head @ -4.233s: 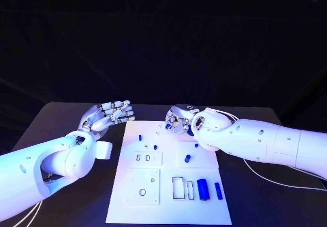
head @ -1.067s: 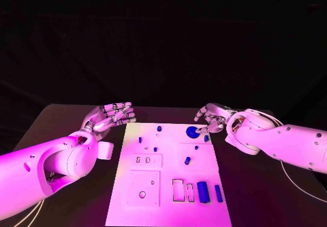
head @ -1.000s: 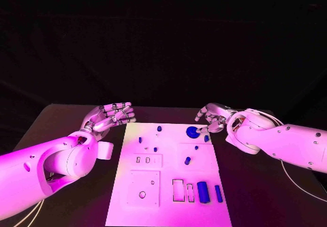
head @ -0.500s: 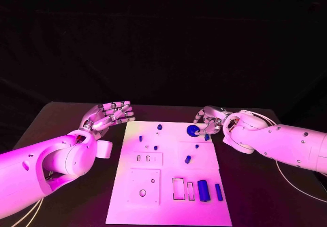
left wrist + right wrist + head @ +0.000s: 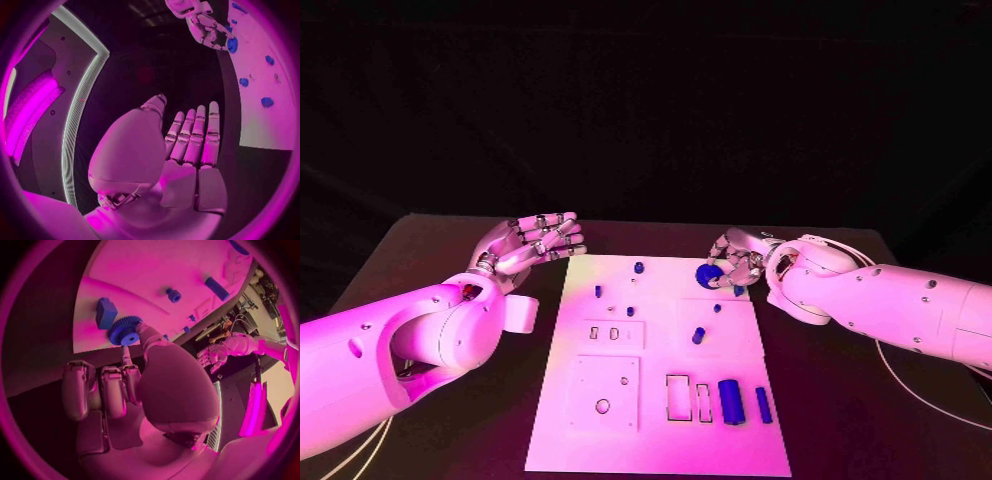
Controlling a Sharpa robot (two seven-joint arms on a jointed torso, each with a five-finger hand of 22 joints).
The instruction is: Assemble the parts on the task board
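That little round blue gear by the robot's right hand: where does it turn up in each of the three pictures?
Head view: the blue gear is at the task board's far right corner, against the right hand.
Left wrist view: the gear is small, at the far hand's fingertips.
Right wrist view: the gear is large, touching a fingertip, beside a blue block.
Shared landmark: the white board's edge.

Blue gear (image 5: 710, 273) — far right corner, white task board (image 5: 656, 440)

– where's the gear (image 5: 710, 274)?
– at the task board (image 5: 656, 420)'s far right corner, by the right hand (image 5: 737, 262).
– and the left hand (image 5: 534, 244)?
– left of the board's far edge, apart from it.
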